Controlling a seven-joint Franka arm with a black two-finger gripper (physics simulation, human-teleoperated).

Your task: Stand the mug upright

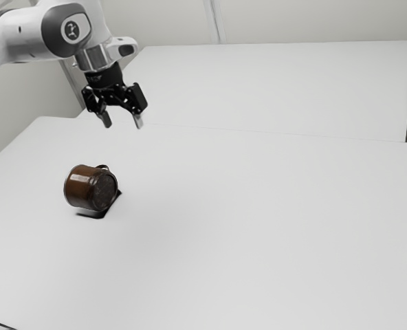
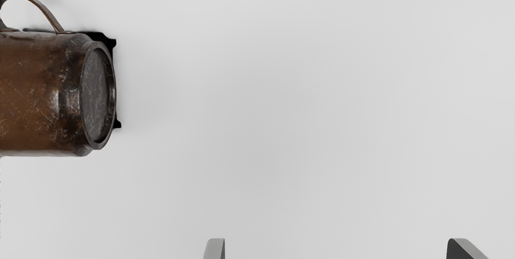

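Note:
My gripper point(image 1: 122, 122) hangs in the air above the table, higher than the mug and apart from it. In the wrist view the gripper point(image 2: 336, 247) is open, its fingertips wide apart with nothing between them. The brown metal mug point(image 1: 86, 187) lies on its side, its dark round base facing the exterior view's right and its handle toward the far side. The wrist view has the mug point(image 2: 40, 94) partly cut off, with base and handle visible; its mouth is hidden.
The white table point(image 1: 245, 227) stretches broadly toward the exterior view's right. Behind it stands a large white panel point(image 1: 272, 89). A flat black object lies under the mug on the tabletop.

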